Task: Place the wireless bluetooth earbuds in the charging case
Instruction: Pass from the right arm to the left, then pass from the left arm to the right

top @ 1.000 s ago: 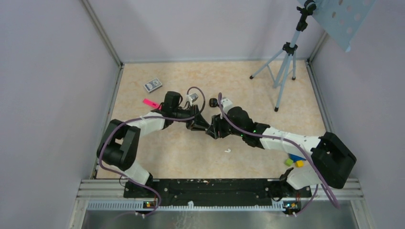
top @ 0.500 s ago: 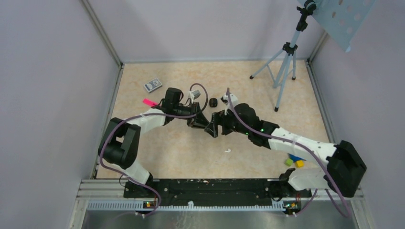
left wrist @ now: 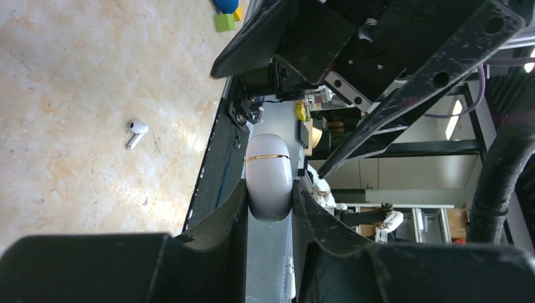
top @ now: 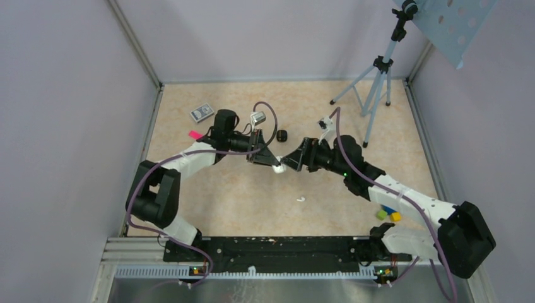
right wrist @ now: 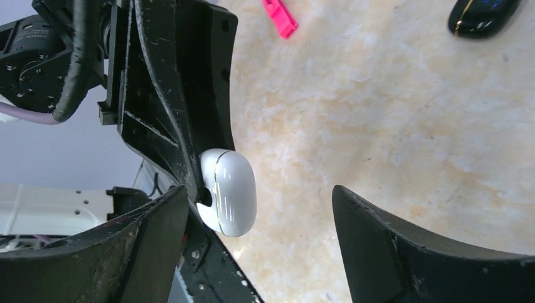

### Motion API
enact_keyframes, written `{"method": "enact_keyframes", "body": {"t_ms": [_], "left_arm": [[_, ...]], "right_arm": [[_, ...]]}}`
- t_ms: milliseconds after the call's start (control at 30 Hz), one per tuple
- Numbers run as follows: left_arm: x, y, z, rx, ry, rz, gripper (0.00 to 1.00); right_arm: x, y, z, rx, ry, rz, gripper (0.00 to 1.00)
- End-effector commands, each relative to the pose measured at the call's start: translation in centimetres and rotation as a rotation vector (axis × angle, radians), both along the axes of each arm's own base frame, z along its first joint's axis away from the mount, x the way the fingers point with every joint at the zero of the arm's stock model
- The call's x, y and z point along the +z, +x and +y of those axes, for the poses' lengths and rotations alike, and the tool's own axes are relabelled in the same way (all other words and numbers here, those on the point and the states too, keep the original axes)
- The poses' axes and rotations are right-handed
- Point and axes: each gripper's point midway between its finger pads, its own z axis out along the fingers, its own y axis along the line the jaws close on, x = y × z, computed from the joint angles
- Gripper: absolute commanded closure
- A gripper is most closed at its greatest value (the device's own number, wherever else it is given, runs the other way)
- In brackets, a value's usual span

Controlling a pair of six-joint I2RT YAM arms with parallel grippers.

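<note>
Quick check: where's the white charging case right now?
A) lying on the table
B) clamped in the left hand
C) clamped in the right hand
B: the white charging case sits pinched in the left hand; the right hand stands open beside it.

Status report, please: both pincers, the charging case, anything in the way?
Left pincer shut on the white charging case, lid closed. Right pincer open and empty, close to the case. White earbud loose on the table, not in the case.
</note>
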Motion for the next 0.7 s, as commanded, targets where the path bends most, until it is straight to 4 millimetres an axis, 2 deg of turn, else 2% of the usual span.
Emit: {"method": "enact_keyframes", "body": {"t_ms": [0, 200, 500, 600, 667], "left_arm": [[3.6, -0.1, 0.0, -0.046, -0.090, -0.127, 1.00], [4.9, -0.5, 0.2, -0.072, -0.127, -0.171, 1.00], [6.1, -1.3, 0.4, -0.124, -0.165, -0.200, 1.00], [6.1, -1.3, 0.4, -0.124, -0.165, -0.200, 1.00], [6.1, -1.5, 0.5, -0.130, -0.168, -0.201, 1.00]], "right_arm": [[2.3, -0.4, 1.4, 0.063, 0.139, -0.010, 0.20], [4.0, -1.9, 1.4, 0.160, 0.353, 0.009, 0.35], [6.3, -3.7, 2.3, 0.307, 0.479, -0.007, 0.45], [7.1, -3.8, 2.4, 0.335, 0.522, -0.014, 0.56], [7.7, -4.2, 2.5, 0.366, 0.557, -0.021, 0.58]]}}
